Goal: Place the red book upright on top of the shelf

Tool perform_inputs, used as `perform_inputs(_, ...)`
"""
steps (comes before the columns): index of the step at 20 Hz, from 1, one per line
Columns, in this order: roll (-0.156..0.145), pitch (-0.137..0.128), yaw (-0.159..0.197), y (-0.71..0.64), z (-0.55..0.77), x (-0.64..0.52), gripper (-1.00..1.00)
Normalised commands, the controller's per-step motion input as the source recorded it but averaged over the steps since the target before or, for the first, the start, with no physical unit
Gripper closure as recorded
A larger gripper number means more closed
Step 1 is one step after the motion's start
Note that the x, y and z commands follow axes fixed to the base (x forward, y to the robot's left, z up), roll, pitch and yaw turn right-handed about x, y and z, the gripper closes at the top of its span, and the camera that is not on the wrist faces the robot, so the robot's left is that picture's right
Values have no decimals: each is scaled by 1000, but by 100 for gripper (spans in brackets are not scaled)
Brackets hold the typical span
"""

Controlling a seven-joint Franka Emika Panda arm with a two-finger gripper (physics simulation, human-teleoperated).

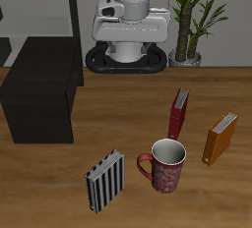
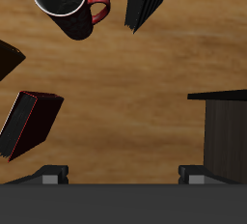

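The red book (image 1: 178, 113) is showing dark red covers with pale page edges; the shelf (image 1: 39, 89) is sitting matte black; the mug (image 1: 165, 167) is wearing a red pattern outside, pale rim, dark inside; the orange-brown book (image 1: 220, 139) is glowing orange; the striped book (image 1: 104, 181) is flashing black-and-white bands; the table (image 1: 118, 114) is showing warm brown wood grain.

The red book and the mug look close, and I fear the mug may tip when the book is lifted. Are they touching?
Apart. The wrist view shows bare wood between the red book and the mug; in the exterior view they only appear to meet.
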Motion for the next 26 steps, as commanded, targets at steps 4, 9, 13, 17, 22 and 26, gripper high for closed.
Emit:
perform_inputs(4, -34, -19, -15, 55, -15, 42, -100)
perform_inputs(9, -19, -35, -19, 136, 5, -31, -100)
perform_inputs(13, -26, -50, -65, 394, -25, -107, -100)
perform_inputs(17, -63, -76, -41, 381, 26, -110, -100)
perform_inputs(22, -42, -51, 18, 543, -114, -128, -100)
perform_inputs(26, -30, -18, 17, 306, -129, -53, -100)
